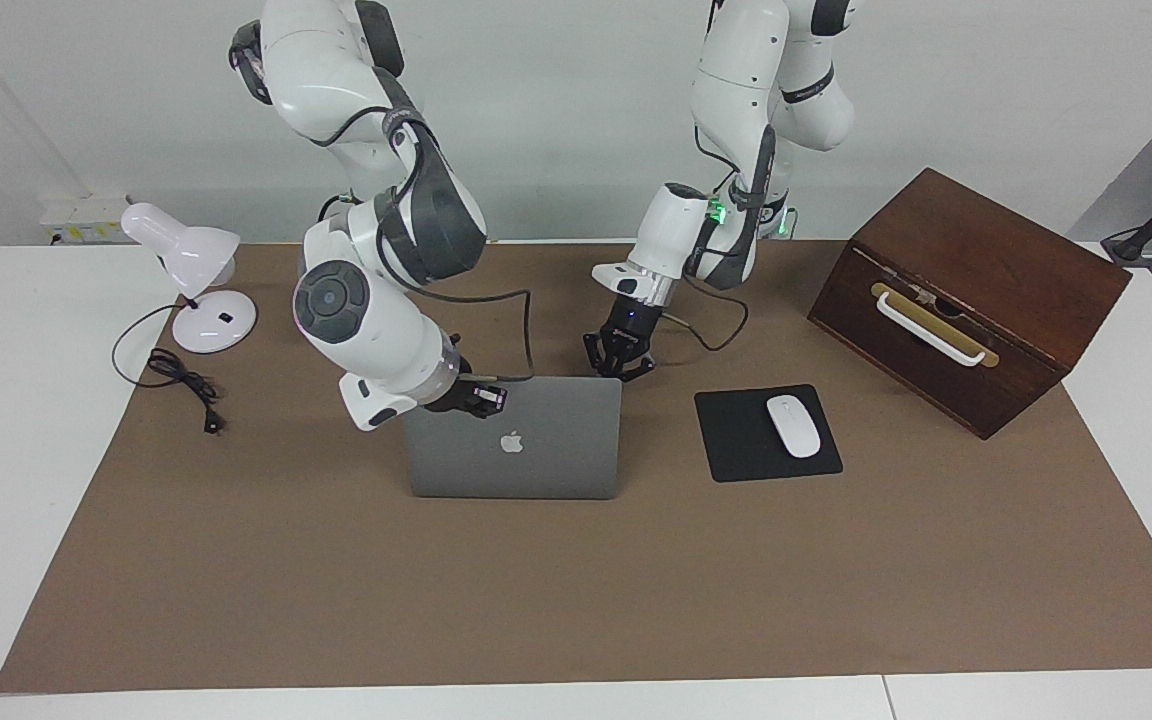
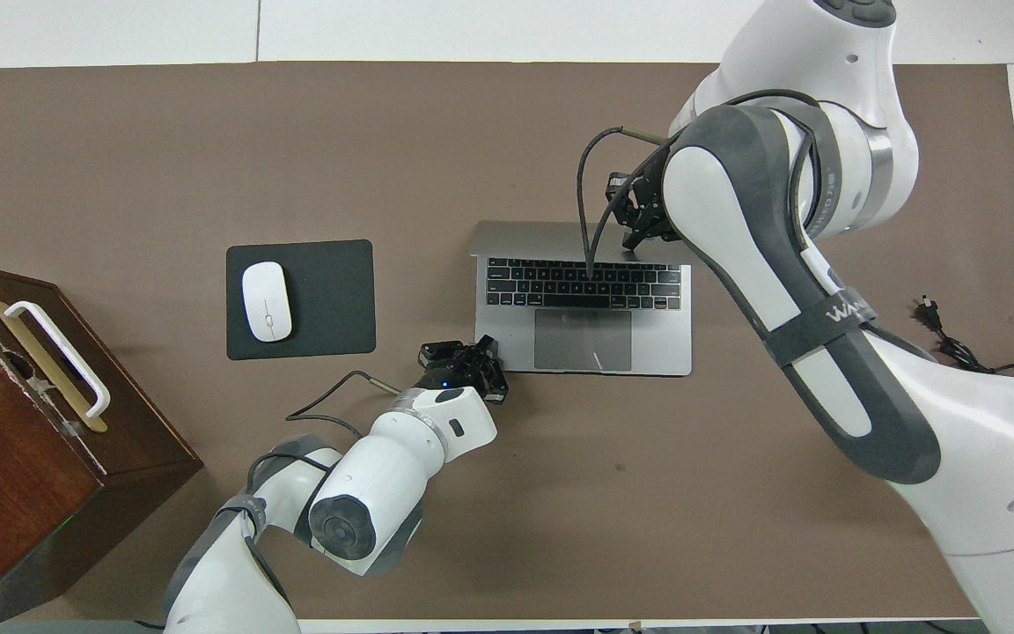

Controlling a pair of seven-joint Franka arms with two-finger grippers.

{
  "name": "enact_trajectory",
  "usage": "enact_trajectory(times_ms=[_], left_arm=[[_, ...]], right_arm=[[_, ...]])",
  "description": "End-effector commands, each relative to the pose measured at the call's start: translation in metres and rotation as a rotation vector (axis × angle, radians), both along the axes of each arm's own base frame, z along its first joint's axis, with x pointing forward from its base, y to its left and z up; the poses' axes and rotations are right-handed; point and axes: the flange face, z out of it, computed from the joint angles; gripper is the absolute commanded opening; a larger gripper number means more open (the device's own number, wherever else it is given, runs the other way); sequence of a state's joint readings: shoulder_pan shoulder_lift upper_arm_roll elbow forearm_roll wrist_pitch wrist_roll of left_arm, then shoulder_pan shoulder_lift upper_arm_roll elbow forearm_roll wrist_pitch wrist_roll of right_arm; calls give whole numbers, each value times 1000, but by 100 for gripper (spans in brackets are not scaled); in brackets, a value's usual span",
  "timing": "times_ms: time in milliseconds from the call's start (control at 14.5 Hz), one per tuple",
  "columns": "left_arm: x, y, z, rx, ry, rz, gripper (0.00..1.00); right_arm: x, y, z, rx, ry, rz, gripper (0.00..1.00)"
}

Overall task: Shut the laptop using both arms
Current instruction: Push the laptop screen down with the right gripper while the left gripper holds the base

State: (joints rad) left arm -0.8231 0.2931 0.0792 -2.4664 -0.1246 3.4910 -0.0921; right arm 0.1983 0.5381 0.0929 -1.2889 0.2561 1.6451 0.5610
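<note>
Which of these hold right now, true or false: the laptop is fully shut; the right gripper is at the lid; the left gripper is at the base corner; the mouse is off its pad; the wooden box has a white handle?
1. The laptop is fully shut. False: the lid is tipped toward the robots but part of the keyboard shows in the overhead view.
2. The right gripper is at the lid's upper edge. True.
3. The left gripper is at the base's corner nearest the robots. True.
4. The mouse lies off the mouse pad. False: it lies on it.
5. The wooden box has a white handle. True.
</note>
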Motion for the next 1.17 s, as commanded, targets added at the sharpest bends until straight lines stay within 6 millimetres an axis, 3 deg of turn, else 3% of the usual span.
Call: enact_trajectory(times_ms=[0,551,895,1101], left_arm=[[-2,4,-33,55,26,-3,0],[-2,5,-34,61,24,-8,0],[-1,6,-34,61,23,-7,0],[-2,5,-34,61,23,-9,0]], right_arm=[[-26,-7,-12,4,40,-37,0],[-43,-16,-65,-11,-9,-79,0],[-47,-18,-82,-17,-21,-90,0],[-46,-18,-82,-16,-29,-92,0]])
